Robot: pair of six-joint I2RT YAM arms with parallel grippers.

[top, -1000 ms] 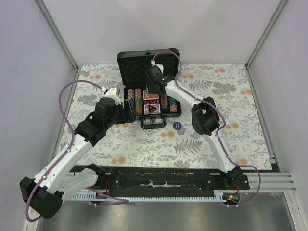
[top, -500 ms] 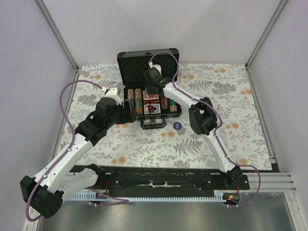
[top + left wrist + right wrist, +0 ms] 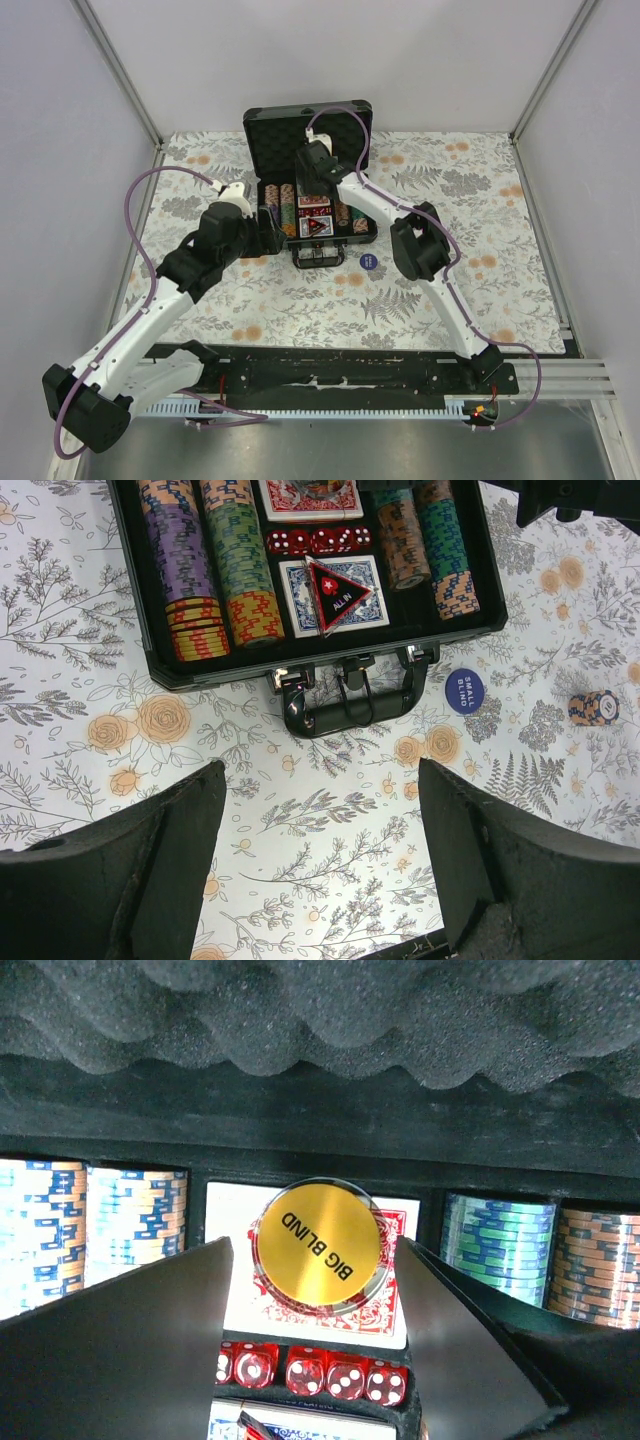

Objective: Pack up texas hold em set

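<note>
- Black, foam-lined briefcase (image 3: 272,140) stands open at the middle of the table's far edge, its lid upright.
- Poker chips (image 3: 190,570) fill its side rows. Between the rows lie the red dice (image 3: 318,541) and the blue deck (image 3: 330,595), which carries a triangular All In marker.
- Behind the dice, the red deck (image 3: 340,1325) carries the gold Big Blind button (image 3: 318,1230).
- Right gripper (image 3: 316,1260) hangs over that button, jaws parted with a small gap on each side, so it grips nothing.
- Small Blind button (image 3: 464,691) lies on the table just off the case's front right corner. A small stack of chips lies farther toward the right edge.
- Left gripper (image 3: 320,790) hovers wide open and empty above the table, near the handle (image 3: 345,695).
- Packing looks nearly done: those pieces must go in, then the lid must close.
</note>
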